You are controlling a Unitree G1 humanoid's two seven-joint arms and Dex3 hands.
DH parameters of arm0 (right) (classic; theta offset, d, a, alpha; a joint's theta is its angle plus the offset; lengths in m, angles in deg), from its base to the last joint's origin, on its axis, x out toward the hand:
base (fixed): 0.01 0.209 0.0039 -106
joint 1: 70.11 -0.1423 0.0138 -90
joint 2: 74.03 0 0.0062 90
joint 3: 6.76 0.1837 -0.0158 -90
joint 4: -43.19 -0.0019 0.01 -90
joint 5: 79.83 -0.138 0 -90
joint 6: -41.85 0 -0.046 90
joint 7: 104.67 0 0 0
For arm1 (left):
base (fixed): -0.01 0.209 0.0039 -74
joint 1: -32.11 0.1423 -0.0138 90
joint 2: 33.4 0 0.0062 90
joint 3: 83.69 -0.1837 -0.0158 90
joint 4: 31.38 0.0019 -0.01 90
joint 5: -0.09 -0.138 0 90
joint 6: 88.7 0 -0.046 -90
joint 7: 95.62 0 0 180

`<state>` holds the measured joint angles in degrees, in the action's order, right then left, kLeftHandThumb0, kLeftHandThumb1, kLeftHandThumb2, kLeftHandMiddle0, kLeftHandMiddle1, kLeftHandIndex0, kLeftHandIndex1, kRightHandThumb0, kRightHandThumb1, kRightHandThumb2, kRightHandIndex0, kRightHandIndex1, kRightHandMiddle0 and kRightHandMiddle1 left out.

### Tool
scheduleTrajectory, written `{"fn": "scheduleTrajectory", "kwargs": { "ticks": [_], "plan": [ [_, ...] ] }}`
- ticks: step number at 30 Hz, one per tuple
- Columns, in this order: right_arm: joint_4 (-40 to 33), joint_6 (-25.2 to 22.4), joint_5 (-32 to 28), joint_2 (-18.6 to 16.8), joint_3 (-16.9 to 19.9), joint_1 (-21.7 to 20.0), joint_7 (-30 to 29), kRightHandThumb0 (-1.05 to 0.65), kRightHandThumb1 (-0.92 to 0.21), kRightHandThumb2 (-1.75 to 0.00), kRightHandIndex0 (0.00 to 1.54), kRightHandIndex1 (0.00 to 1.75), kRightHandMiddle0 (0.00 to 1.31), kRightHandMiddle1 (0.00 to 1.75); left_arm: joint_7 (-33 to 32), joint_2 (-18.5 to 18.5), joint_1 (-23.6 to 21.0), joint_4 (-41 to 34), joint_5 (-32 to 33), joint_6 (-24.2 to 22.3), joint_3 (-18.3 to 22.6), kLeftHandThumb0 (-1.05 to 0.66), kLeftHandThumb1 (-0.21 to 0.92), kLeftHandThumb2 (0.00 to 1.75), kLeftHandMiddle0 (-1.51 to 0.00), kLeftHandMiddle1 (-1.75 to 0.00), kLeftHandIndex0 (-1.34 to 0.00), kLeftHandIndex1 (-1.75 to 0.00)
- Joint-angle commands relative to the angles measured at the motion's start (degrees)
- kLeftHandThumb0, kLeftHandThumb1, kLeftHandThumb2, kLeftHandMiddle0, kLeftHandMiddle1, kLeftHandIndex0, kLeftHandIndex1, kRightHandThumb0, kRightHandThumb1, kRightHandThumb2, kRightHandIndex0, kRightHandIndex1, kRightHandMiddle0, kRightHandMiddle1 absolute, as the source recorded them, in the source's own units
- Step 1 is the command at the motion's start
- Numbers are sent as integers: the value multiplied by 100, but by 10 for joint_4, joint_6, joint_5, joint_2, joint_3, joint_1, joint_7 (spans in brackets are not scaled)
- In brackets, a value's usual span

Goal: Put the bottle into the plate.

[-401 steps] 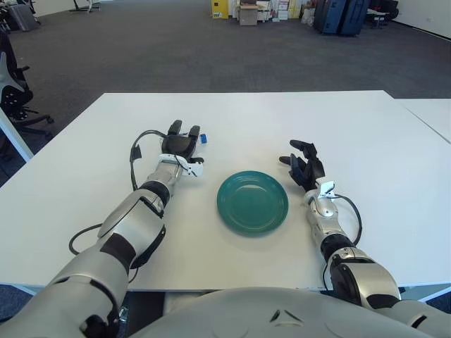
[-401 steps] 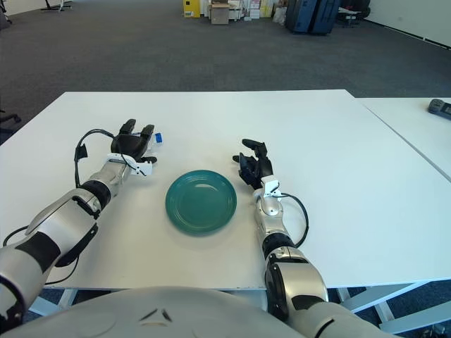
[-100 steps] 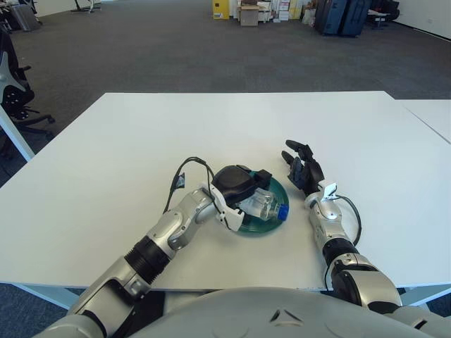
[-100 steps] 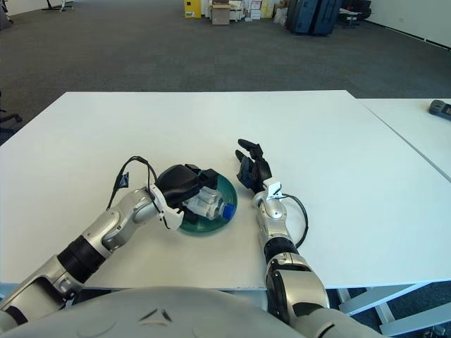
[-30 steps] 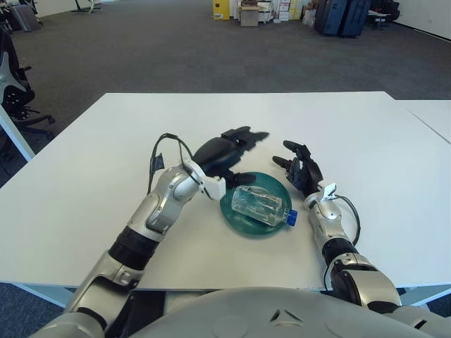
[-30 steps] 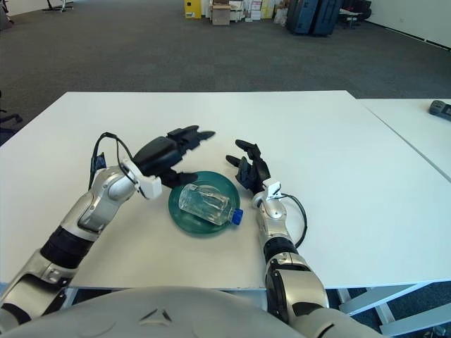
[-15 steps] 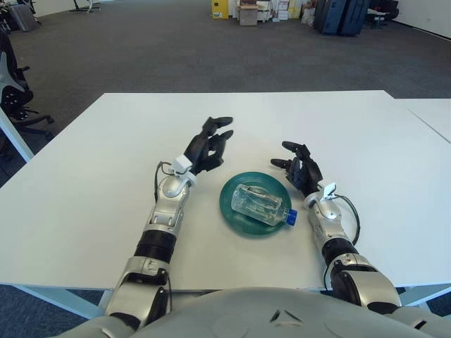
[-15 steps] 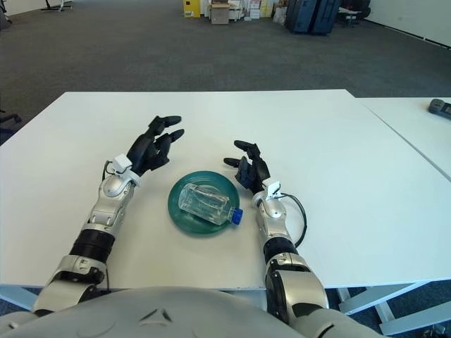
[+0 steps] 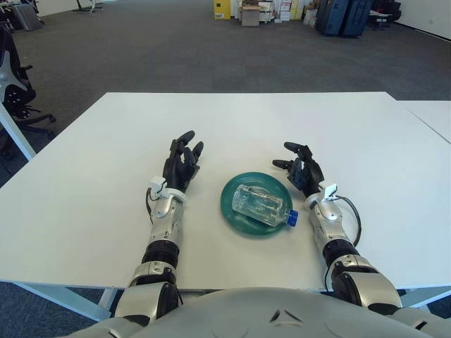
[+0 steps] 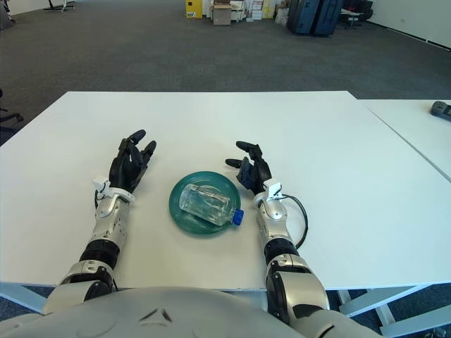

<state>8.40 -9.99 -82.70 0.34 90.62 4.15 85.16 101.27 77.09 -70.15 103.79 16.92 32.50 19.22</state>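
- Clear plastic bottle lying on its side in the teal plate, the plate's rim showing all around except at the cap end.
- Long axis running diagonally across the plate: base toward the plate's far-left rim, blue cap toward its near-right rim, pointing at the robot's right side and slightly toward the robot.
- Cap end reaching the plate's edge, just over or at the rim; cannot tell whether touching the table.
- Plate flat on the white table, roughly midway between the two hands.
- Left hand to the left of the plate, well clear of the rim, fingers spread and extended away from the robot, holding nothing.
- Right hand to the right of the plate, near its far-right rim, fingers loosely apart and half-curled, holding nothing, not touching bottle or plate.
- Both forearms coming up from the near edge of the table on either side of the plate; a black cable looping beside the right wrist.
- Beyond the table's far edge, grey carpeted floor with boxes and luggage far behind the plate.
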Motion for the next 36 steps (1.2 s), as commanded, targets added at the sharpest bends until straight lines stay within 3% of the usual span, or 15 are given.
{"fn": "scheduleTrajectory", "kwargs": {
  "ticks": [1,18,36],
  "plan": [
    [52,-13,-14,-8,16,96,-11,-83,-92,-100,56,63,5,103,-2,10,-28,45,7,35,14,-83,92,95,-46,-15,0,-98],
    [52,-5,-23,-7,34,96,-8,-82,-92,-97,48,57,8,105,1,21,-30,106,1,73,23,-86,92,95,-43,-11,0,-89],
    [50,-10,-18,-2,32,94,-9,-83,-92,-98,49,55,8,104,-35,9,-32,136,-46,99,13,-87,92,98,-39,-7,0,-80]
  ]
}}
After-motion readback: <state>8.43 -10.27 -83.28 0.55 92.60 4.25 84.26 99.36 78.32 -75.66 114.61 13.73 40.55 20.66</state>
